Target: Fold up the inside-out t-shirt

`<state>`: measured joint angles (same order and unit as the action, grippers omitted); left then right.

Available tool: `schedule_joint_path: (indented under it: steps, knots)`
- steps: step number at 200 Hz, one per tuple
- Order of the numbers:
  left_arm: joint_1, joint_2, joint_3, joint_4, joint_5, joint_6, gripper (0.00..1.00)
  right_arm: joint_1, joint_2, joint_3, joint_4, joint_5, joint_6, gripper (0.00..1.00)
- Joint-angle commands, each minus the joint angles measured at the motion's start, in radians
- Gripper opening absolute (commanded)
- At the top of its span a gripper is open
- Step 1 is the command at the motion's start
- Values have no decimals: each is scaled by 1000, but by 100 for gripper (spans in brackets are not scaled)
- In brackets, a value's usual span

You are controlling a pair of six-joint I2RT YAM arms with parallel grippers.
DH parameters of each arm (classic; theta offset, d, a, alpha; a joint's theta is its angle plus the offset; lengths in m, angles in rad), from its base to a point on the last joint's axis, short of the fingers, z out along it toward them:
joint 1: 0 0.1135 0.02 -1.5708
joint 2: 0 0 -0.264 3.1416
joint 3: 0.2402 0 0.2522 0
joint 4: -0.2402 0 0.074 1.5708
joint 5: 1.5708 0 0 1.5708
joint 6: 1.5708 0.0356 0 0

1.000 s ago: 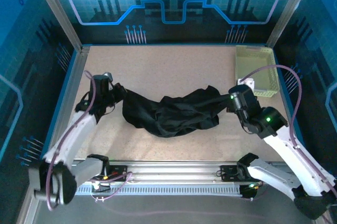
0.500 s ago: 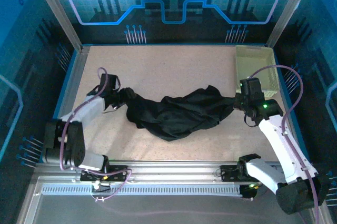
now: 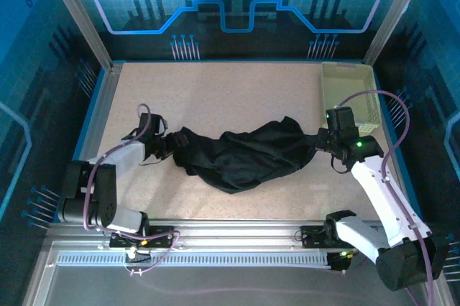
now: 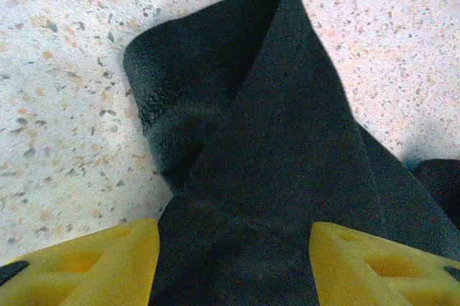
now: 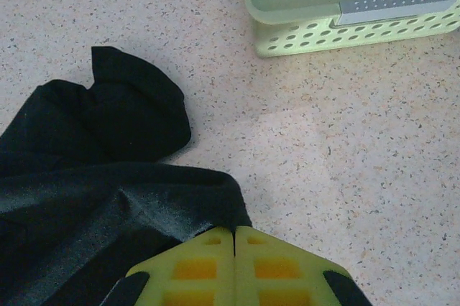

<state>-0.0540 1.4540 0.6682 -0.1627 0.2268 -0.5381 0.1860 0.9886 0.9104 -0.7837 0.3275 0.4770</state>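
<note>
Right now the left gripper point(image 4: 233, 252) is sitting with its yellow fingers point(image 4: 93, 266) apart. A fold of the inside-out t-shirt point(image 3: 241, 154) is lying between them and running out ahead of the tips onto the speckled table point(image 3: 215, 94). The right gripper point(image 5: 235, 238) is pinching its fingers together on the shirt's other end, the black fabric bunching to its left — the pale green basket point(image 5: 323, 36) is standing ahead of it, apart from the cloth.
</note>
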Motion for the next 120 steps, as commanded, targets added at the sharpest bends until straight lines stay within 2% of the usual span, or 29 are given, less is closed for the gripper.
schedule_joint_path:
  steps: [1,38,67,95,120]
  knots:
    - [11,47,29,61,37,35,59,-17,-24,-17,10,-24,2,0]
    - [11,80,49,62,53,40,60,-16,-31,-23,3,-28,6,0]
    - [11,87,69,30,1,66,64,-17,-29,-22,8,-37,4,0]
    - [11,87,88,-8,-96,92,71,-17,-22,-19,11,-44,2,0]
    - [10,123,108,-19,-45,88,71,-17,-22,-19,14,-47,4,0]
